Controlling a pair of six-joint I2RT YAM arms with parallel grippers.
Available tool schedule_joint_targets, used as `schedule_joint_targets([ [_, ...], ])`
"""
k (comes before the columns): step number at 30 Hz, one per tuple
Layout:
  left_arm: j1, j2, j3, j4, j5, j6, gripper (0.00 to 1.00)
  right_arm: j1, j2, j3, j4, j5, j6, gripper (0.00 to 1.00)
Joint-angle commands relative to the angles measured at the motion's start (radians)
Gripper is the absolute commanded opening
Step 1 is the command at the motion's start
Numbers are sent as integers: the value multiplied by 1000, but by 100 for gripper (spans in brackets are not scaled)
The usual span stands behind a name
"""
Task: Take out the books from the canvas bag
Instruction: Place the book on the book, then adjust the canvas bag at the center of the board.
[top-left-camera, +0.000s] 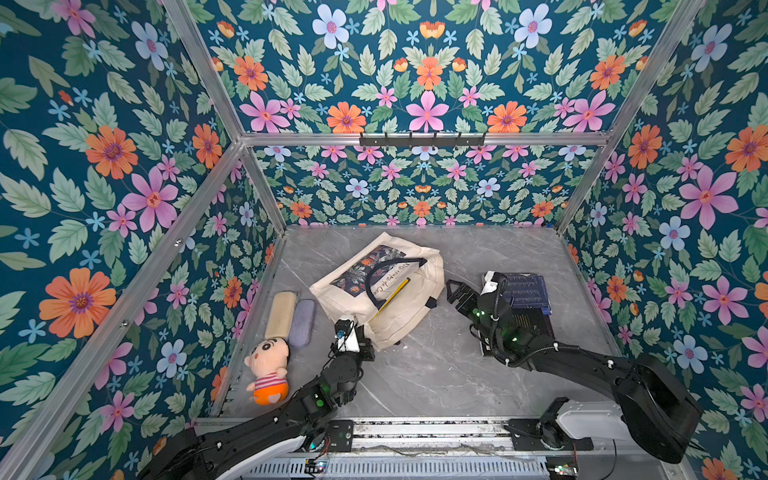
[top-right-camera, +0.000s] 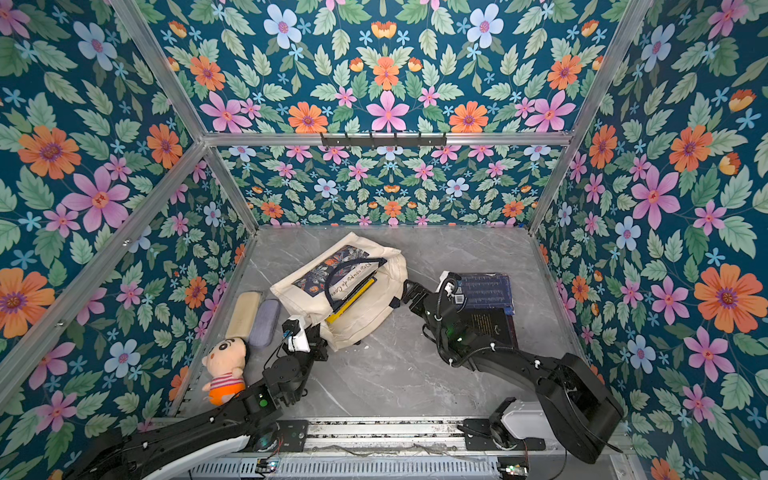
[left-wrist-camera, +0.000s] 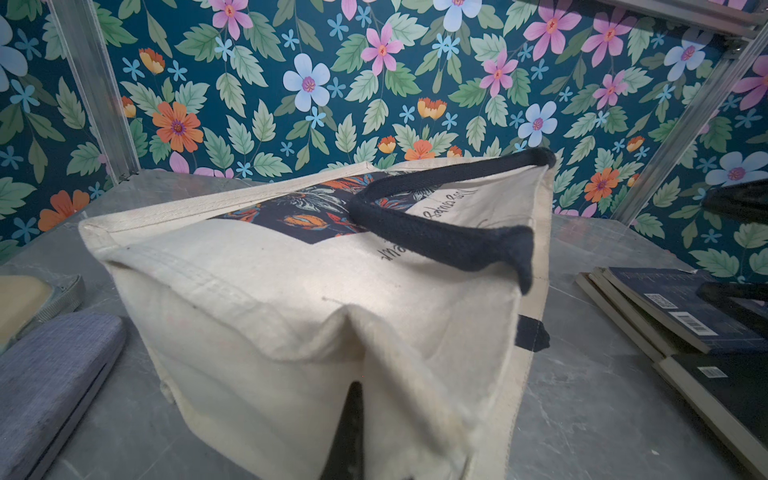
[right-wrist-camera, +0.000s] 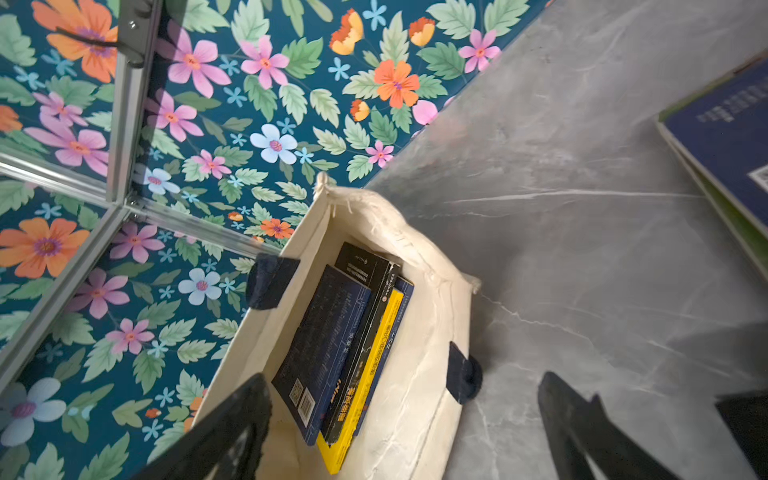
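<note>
Lying in canvas bag (top-right-camera: 374, 318), books (top-right-camera: 352, 297) — near right gripper (top-right-camera: 409, 291), jaws spread

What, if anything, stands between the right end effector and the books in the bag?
Nothing visible does. The open right end effector faces the open mouth of the bag, and the books lie in plain sight inside.

Cream bag (top-left-camera: 413, 316): coarse matt cloth. Dark handle (left-wrist-camera: 436, 239): thick woven cloth. Paper books (right-wrist-camera: 328, 345): glossy covers. Grey table (top-left-camera: 436, 374): smooth, marble-look, faint sheen. Toy (top-left-camera: 268, 365): soft plush.
</note>
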Motion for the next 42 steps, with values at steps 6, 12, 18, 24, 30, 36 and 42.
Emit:
schedule_joint_targets([
  [6,2,9,-1,4,-30,-1,36,33,84,-27,224,32,-82,99],
  [12,0,-74,6,-98,0,-80,95,34,143,-68,346,11,-69,99],
  [18,0,-252,74,-299,-13,-136,100,33,162,-81,342,9,-57,99],
  [24,0,-270,191,-491,-1,-189,100,22,214,-91,437,-80,-90,99],
  [30,-8,-167,360,-592,57,-137,100,14,124,-77,284,-89,-149,99],
  [36,-11,16,546,-720,53,-54,100,7,20,-132,198,-52,-176,99],
  [42,-11,284,813,-929,116,35,99,-11,-77,-271,304,10,-178,99],
])
